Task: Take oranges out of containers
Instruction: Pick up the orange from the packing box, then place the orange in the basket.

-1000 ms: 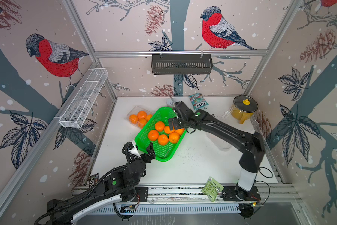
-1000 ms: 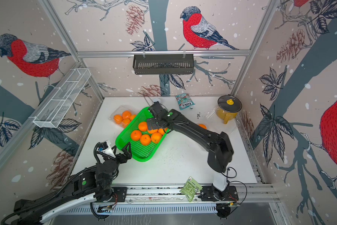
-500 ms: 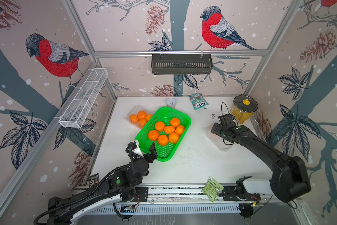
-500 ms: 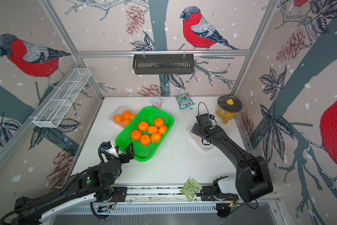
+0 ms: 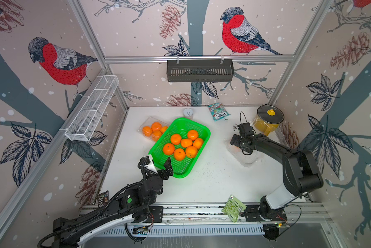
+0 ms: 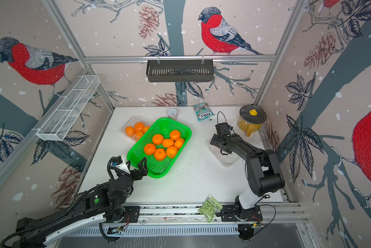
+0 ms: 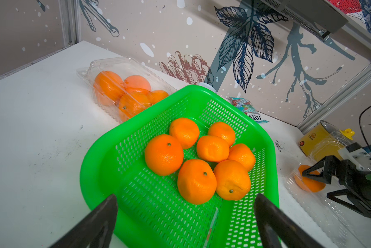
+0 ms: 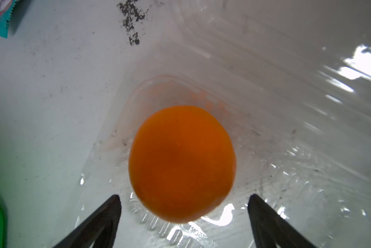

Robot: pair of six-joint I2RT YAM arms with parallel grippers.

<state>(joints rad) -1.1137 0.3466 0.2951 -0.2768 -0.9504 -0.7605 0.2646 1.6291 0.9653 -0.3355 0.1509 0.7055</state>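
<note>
At the R side of the table [image 5: 212, 182], the open clear container [image 5: 248, 160] is nearly empty: just one orange [image 8: 181, 163] in it, at one end of the tub. R gripper [image 8: 184, 196] hangs right over it, jaws spread wide either side of the fruit and not touching it in the wrist view, so nothing held. Mid-table, green tray [image 5: 181, 168] has seven oranges [image 5: 179, 154] bunched toward its far end; those count as done. On the far L, 2nd container [image 5: 146, 121] lies just beside the tray w/ lid [image 7: 124, 64] apparently shut & four oranges [image 5: 156, 126] inside, untouched. L gripper [image 7: 185, 195] hovers at the tray's near corner, jaws wide apart, empty

Tally, judging by how things lie: seven out, five to go, i.e. a bit over halfway. Step in hand looks like the grab of the last fruit in the R box, which would finish that one. Bigger chunk left = 2nd container: lid needs popping first, prob. w/ one arm pinning the thin plastic, then four picks. Whether the tray is the req'd drop spot I can't tell; task only says take them out
</note>
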